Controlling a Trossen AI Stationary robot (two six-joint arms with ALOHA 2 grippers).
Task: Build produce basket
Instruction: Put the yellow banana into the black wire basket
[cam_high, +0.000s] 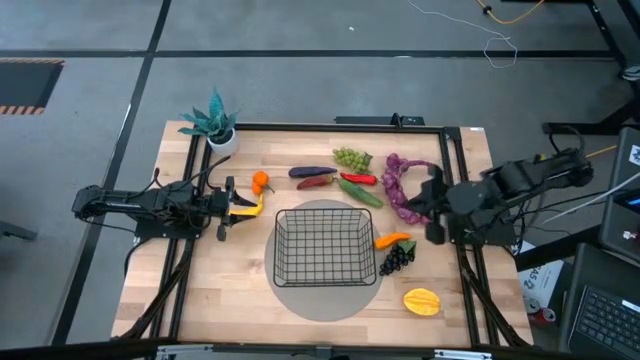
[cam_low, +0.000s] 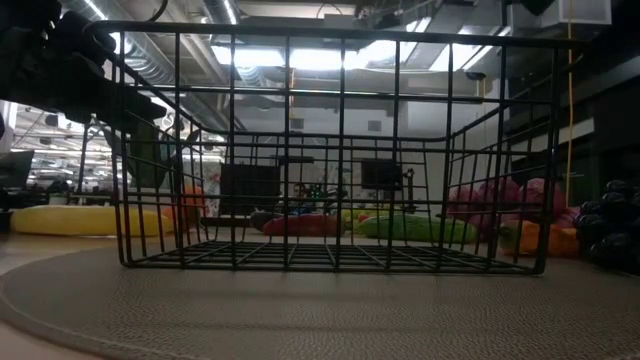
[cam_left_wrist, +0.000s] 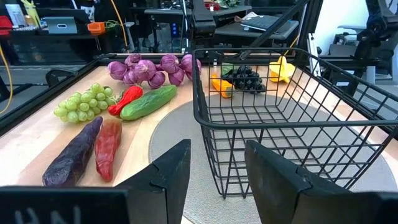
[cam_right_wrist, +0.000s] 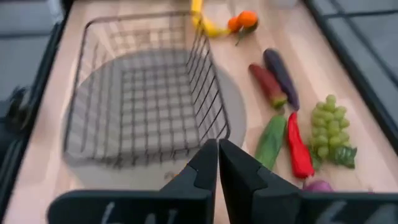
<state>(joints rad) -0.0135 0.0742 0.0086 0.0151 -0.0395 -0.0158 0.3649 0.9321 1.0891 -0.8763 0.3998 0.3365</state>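
- Mind the basket (cam_high: 300, 212): empty, on the round grey mat (cam_high: 325, 302) mid-table toward the near edge, with all the produce lying loose around it on the table.
- Note the left pincer (cam_left_wrist: 217, 149) near the left edge, fingers spread and gripping nothing, right by the banana (cam_high: 247, 208). Not touching it but well above.
- Expect a poor grip there: curved and smooth, likely to roll or squirt out sideways if pinched off-centre or near one end.
- Beware of bumping the orange (cam_high: 260, 181) just beside the banana. Round, so apt to roll toward the far-left corner or off the table.
- Keep clear of the basket wall when carrying anything across. Light wire frame on a mat, so a snagged fingertip could drag or tip it.
- Avoid dropping from too high: hard toy fruit may bounce on the mesh floor and hop back out.
- Note the right pincer (cam_right_wrist: 217, 148), clenched on nothing, hanging near the right edge over the purple onions (cam_high: 400, 185).
- Needs opening before any descent, or merely shoves the bunch along the table.
- Watch for both arms reaching over the basket together: little room there, so a real chance of collision.
- Take care with the carrot (cam_high: 392, 240) and dark grapes (cam_high: 397, 258) close against the basket's right side: hardly any space for fingers.
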